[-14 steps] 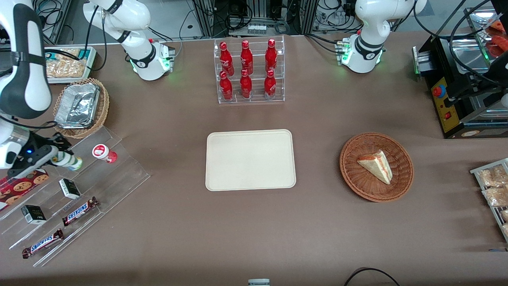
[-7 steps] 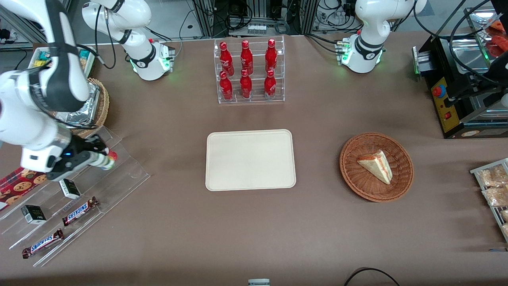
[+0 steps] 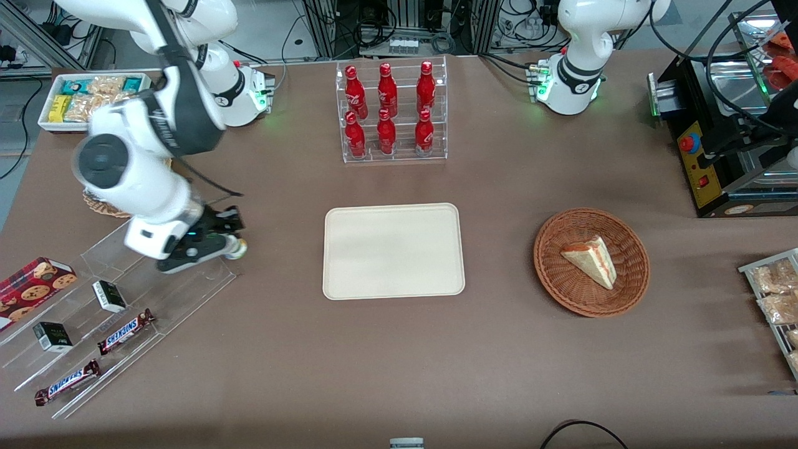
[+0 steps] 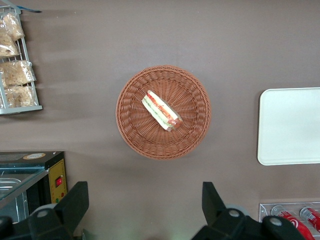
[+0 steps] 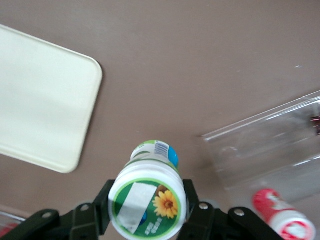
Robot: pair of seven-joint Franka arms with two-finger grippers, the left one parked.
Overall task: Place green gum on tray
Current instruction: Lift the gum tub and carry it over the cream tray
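Brown cloth-covered table, cluttered at both ends. Large flat cream-beige rectangular tray lies bare at mid-table, placed square and open on top, likely so a drop from above needs no threading between other goods.

Clear acrylic stepped display rack sits toward the working arm's end, tiered so small items face outward. Small bottle with red lid mark rests on it, lying tilted.

Right arm's black two-finger gripper hangs above the rack's edge nearest the tray, well short of the tray itself. Fingers clamp the small white green-labelled gum bottle by its sides, lid toward the wrist camera, lifted clear of the table.

Hard to make out: from the front, arm and wrist cover nearly all of the bottle; only a sliver shows. Wicker basket under the arm is mostly hidden. Bottle's base unseen.
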